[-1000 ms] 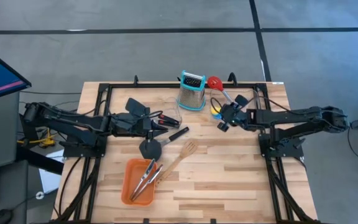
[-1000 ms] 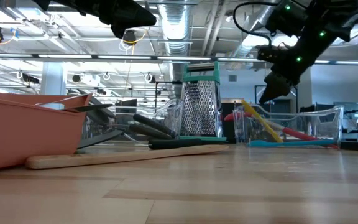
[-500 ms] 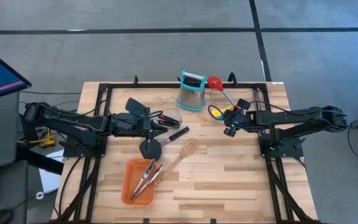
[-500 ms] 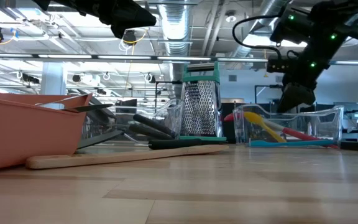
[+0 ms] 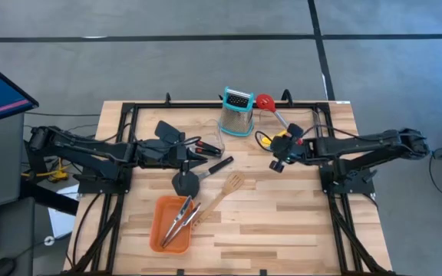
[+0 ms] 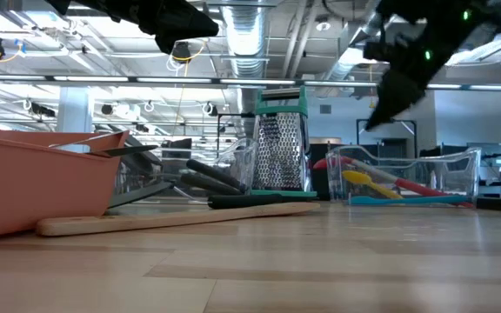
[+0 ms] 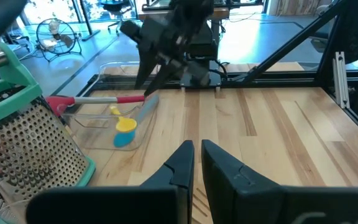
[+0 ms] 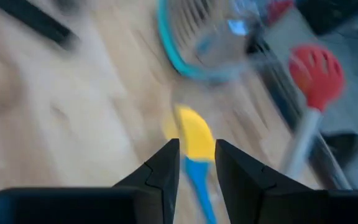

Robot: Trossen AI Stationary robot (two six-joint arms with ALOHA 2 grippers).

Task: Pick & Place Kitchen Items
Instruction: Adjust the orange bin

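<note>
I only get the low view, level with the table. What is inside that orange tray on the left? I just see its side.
Observer: From above, steel tongs lie in the orange tray.
Operator: And the dark shape at my top right?
Observer: That is the right tool, hanging over the table. Its own camera shows its fingers apart and empty, with a yellow spoon beyond them.
Operator: Where is the other arm's tool?
Observer: The left tool hangs left of the table's middle, shut and holding nothing.
</note>
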